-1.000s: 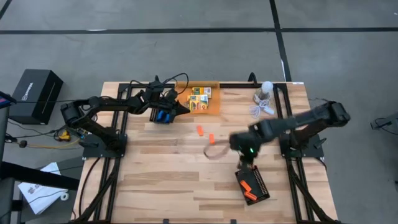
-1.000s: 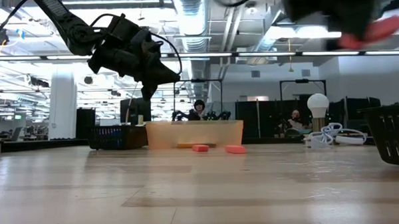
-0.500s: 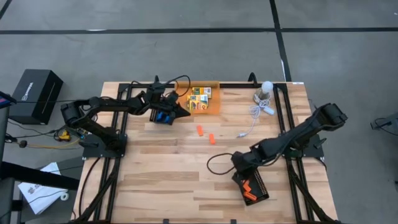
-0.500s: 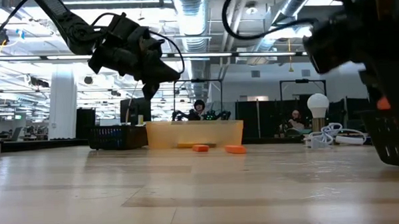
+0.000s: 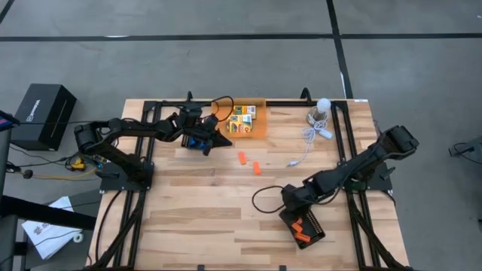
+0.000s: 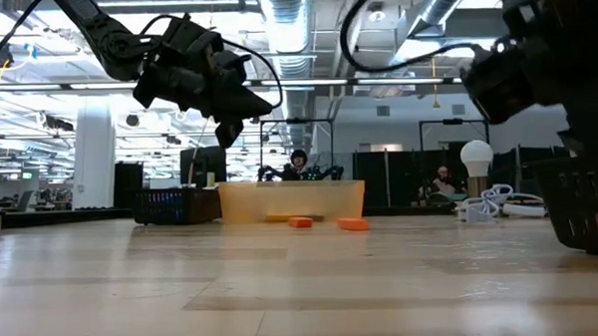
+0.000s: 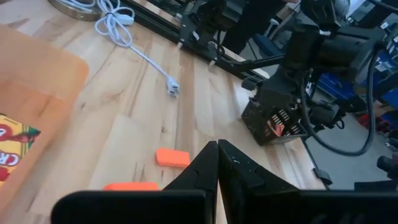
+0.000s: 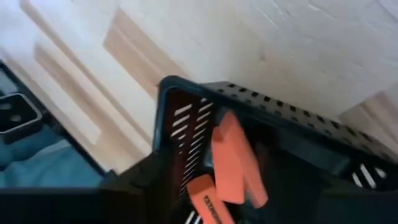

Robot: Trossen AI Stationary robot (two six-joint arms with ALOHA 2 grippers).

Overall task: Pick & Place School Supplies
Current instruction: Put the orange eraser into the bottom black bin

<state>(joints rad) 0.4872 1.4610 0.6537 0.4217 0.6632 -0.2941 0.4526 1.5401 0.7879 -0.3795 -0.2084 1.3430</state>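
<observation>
The wooden bench (image 5: 196,218) carries everything, with the two dark arms reaching in from its left and right sides. At the far edge sits an orange tray (image 5: 260,129) holding yellow-and-green crayon boxes (image 5: 242,119); just beside it is a blue-and-black basket (image 5: 198,141), and toward the far right corner lies a white cable with a round bulb (image 5: 316,120). Near the right front stands a black slotted basket (image 5: 315,233) with orange sticks (image 5: 301,227) inside; the right wrist view shows at least two of them leaning against its perforated wall. Two more orange sticks (image 5: 249,162) lie loose on the bare wood in the middle, near each other but apart.

The right tool (image 5: 290,202) hangs at the far rim of the black basket, low over it. Its fingers are apart. The left tool (image 7: 217,163) hovers above the bench beside the tray, its two dark fingers pressed together with nothing between them, pointing toward the loose sticks.

The step in hand looks like the drop-off of a stick into the black basket. Next, one arm would need to go to the two loose sticks, spread its fingers over one, come down square to its long sides, pinch it, and carry it to the basket without snagging the rim.
</observation>
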